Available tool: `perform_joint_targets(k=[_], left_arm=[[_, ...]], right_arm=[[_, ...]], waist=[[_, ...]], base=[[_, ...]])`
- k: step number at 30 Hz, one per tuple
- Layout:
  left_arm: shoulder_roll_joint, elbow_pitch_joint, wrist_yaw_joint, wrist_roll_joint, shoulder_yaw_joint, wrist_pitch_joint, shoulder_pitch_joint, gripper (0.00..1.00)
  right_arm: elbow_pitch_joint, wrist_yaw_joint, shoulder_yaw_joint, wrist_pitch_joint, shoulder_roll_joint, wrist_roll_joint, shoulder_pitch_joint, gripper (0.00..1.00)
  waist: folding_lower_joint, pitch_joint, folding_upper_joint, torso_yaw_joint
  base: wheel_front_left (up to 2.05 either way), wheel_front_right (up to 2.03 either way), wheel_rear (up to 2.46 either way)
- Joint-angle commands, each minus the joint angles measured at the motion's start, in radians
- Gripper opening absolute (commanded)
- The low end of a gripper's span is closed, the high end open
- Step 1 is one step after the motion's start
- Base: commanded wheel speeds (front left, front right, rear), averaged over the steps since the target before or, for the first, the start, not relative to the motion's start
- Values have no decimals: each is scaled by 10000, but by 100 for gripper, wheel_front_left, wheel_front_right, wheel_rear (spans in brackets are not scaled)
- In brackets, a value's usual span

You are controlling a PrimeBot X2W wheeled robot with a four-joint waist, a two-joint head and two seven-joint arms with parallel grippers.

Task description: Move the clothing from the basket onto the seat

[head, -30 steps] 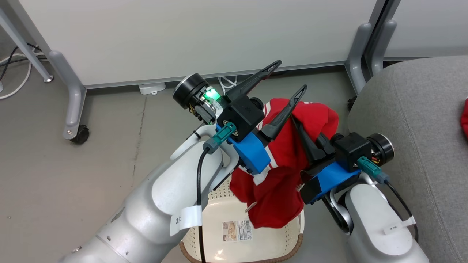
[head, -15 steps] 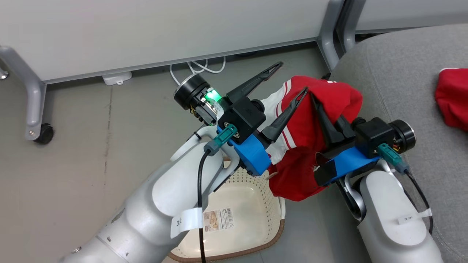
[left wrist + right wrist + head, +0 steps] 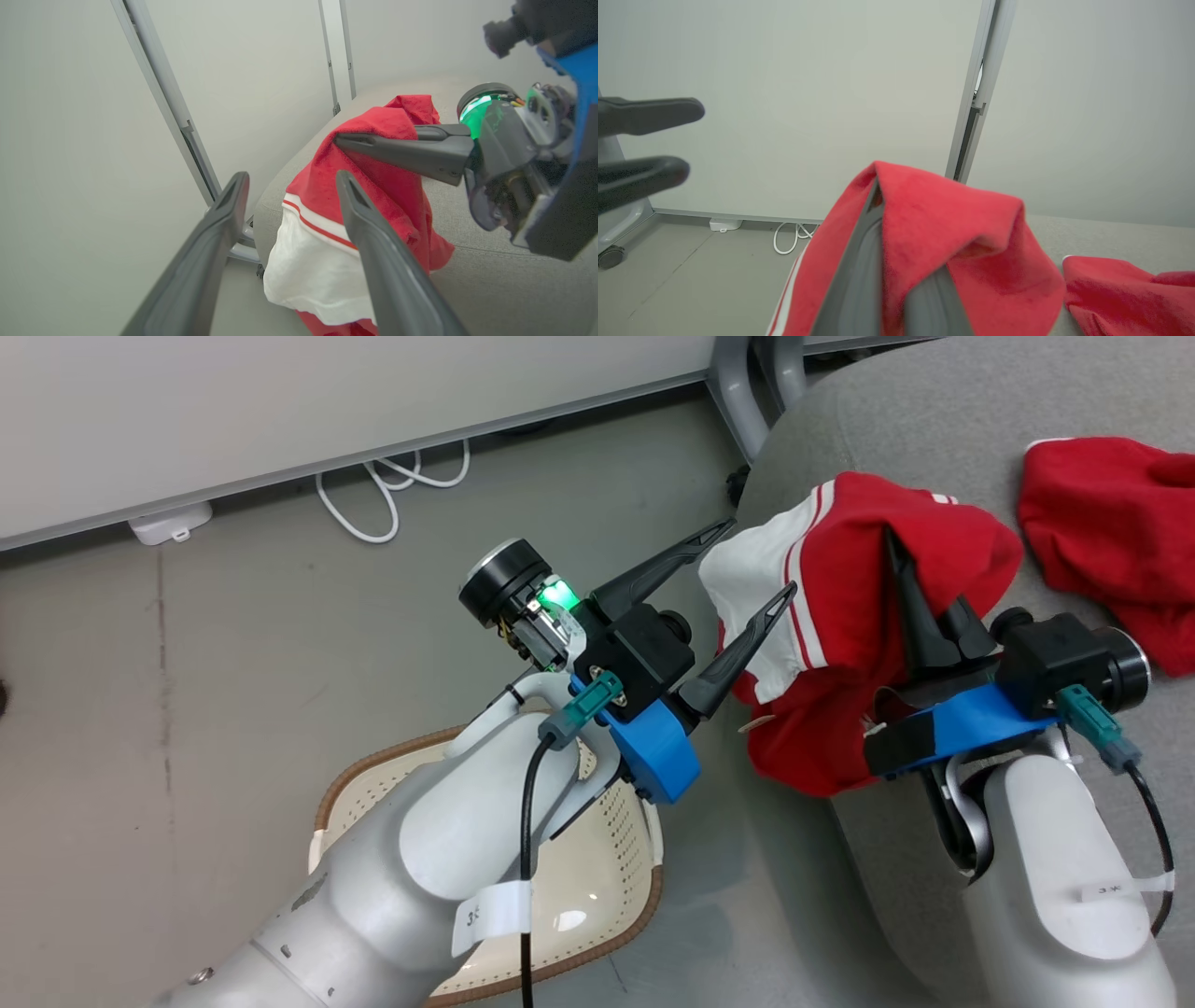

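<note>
Pinching the soft red-and-white striped fabric garment (image 3: pixel 840 560) by its top fold, the clenched right tool (image 3: pixel 892 546) had it dangling over the edge of the big grey woven seat (image 3: pixel 934 392), clear of the cream perforated plastic basket (image 3: pixel 607 887), so the wide-open, empty left tool (image 3: pixel 760 554) beside it looked unneeded lol.

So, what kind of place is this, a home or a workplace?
Probably an office or lab room: pale partition panels on metal legs, a bare grey floor, and loose white cables lying on it.
</note>
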Motion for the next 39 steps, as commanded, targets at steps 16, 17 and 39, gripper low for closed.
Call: perform_joint_targets(k=[16,17,39], left_arm=[[99,211,-7,-228,-790,-28,-80,100],[94,221,-7,-245,-814,-26,-93,100],[47,113,-7,-307,-949,-26,-276,100]], right_arm=[[-774,1,-1620,-1,-1,89,1072,0],[-791,1,-1670,-2,-1,59,1130,0],[-1422,1,-2044,-2,-2,-40,889,0]], waist=[[-1,380,-1,-1453],[-1,389,-1,-1503],[-1,674,-1,-1451]], base=[[0,0,0],[0,0,0],[0,0,0]])
